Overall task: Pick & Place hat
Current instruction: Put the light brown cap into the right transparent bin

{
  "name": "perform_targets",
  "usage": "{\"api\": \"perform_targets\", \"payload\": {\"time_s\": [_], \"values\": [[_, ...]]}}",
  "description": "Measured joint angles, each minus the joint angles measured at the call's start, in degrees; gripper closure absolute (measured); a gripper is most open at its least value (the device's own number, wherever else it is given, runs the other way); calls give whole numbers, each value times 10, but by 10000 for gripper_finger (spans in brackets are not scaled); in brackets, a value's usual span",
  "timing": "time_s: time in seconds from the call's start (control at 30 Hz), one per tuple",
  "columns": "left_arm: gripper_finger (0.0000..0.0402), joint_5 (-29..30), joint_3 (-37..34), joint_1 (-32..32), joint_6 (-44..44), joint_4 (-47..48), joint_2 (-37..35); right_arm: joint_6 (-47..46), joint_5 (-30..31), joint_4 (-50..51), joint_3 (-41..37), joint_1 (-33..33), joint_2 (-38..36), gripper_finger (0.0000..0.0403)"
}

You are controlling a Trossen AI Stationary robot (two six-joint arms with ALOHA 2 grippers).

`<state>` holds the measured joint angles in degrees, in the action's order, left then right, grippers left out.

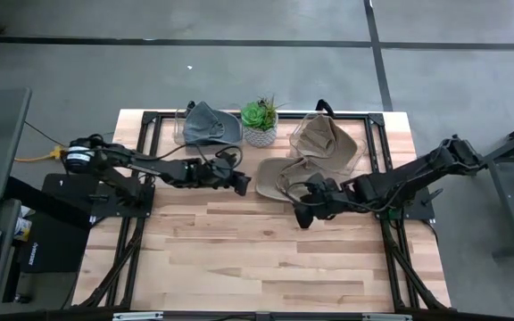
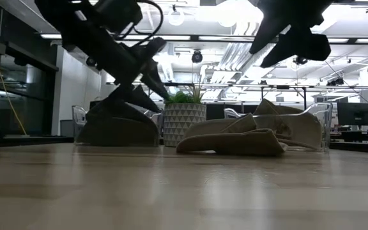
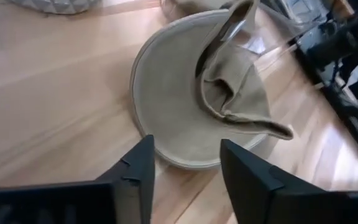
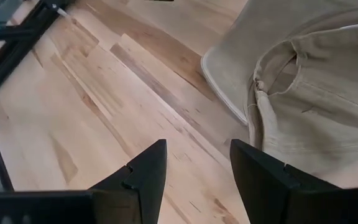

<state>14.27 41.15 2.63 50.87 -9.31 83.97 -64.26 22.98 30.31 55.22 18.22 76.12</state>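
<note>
I am at the reaching step: nothing is picked up yet. The tan hat (image 1: 279, 176) lies flat on the bench (image 1: 239, 259), crumpled crown up, just in front of the potted plant (image 1: 260, 122) and near a clear bin (image 1: 353, 143) holding another tan hat (image 1: 321, 141). A grey hat (image 1: 211, 123) sits in a second clear bin (image 1: 182, 127) on the other side of the plant.

My left fingers (image 1: 239, 183) hover just beside the tan hat's brim on the side nearest my left arm. In the left wrist view the left fingers (image 3: 135, 168) stand parted with bare wood and the brim edge showing between them, so they hold nothing. My right fingers (image 1: 303, 212) hang above the bench at the hat's front edge, close to its folded crown. In the right wrist view the right fingers (image 4: 148, 168) are also spread apart and empty, with the brim of the tan hat (image 4: 291, 81) just ahead of them.

I judge the next move to be a short one: drop lower and slide one pair of fingers forward so a fingertip goes under the brim and the other over it, then close. The fabric looks soft and floppy, so I expect it to sag and fold when lifted; a pinch on the stitched brim edge should hold better than on the loose crown. With both arms so near the same hat, I should keep them from crowding each other.
</note>
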Motion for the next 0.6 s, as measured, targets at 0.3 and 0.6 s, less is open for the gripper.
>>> {"api": "perform_targets", "payload": {"time_s": [0.3, 0.6], "values": [[156, 11, 80, 19, -3, 7, 94, 39, -14, 19, 0, 6, 0, 231], [137, -6, 123, 42, -43, 45, 140, 75, -78, 63, 0, 6, 0, 231]]}}
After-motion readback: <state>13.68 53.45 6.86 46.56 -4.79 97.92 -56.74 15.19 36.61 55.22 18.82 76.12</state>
